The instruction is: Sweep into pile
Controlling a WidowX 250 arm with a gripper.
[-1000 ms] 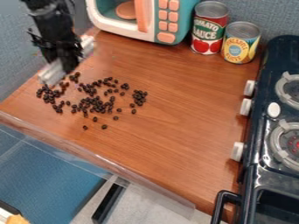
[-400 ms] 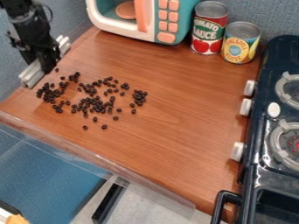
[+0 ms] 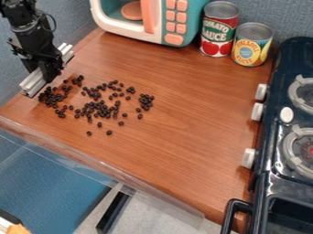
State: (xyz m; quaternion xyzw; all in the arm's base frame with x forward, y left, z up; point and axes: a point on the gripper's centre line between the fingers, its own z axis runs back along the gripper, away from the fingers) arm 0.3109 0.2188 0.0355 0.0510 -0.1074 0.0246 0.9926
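At the upper left, by the counter's left edge, the black gripper (image 3: 49,73) hangs down, shut on a pale grey sweeping bar (image 3: 35,83). The bar runs slantwise along the wall side, its lower end close to the leftmost beans. Dark round beans (image 3: 101,109) lie loosely scattered over the left part of the wooden counter, right of and below the bar. A denser patch is in the middle, a small cluster at the right, and a few single beans lie toward the front.
A toy microwave (image 3: 156,20) stands at the back, with a red can (image 3: 218,29) and a yellow can (image 3: 252,44) right of it. A black toy stove (image 3: 284,132) lines the right side. The counter's front edge (image 3: 92,160) has a clear strip.
The gripper and bar have moved left to the counter's left edge, then slightly down toward the beans. The scattered beans look nearly the same.
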